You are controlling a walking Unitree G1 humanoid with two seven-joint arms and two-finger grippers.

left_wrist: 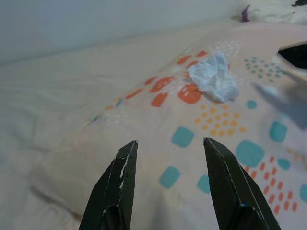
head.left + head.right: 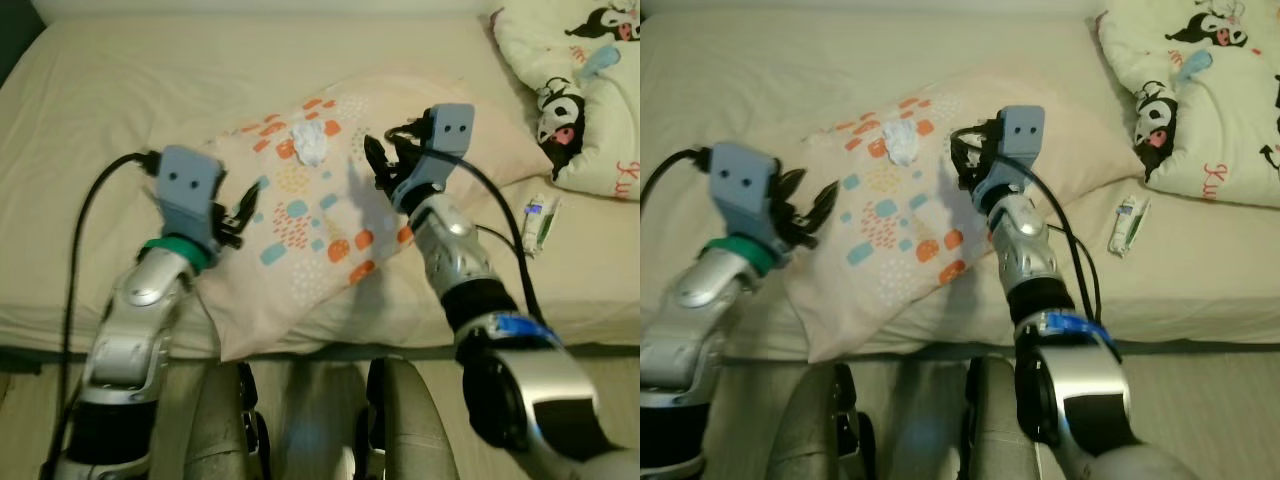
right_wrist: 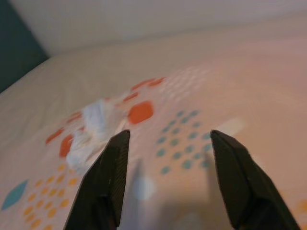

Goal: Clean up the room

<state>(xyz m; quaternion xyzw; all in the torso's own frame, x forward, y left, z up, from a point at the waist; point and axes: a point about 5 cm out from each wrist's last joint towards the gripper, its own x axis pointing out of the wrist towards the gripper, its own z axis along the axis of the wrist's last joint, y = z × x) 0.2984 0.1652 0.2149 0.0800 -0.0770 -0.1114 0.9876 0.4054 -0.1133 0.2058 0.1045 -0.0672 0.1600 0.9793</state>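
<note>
- The crumpled white tissue wad (image 2: 310, 143) lies untouched on the pale pillow with orange and teal patches (image 2: 300, 240), on the cream-sheeted bed (image 2: 120, 90).
- The right claw (image 2: 383, 163) hovers just beside the wad, fingers spread and holding nothing.
- The left claw (image 2: 240, 212) is over the pillow's near-left part, also spread and holding nothing.
- A small white tube (image 2: 538, 222) lies near the cartoon-print white cushion (image 2: 580, 90).
- Judging by this, cleanup has barely started: tissue and tube both remain.
</note>
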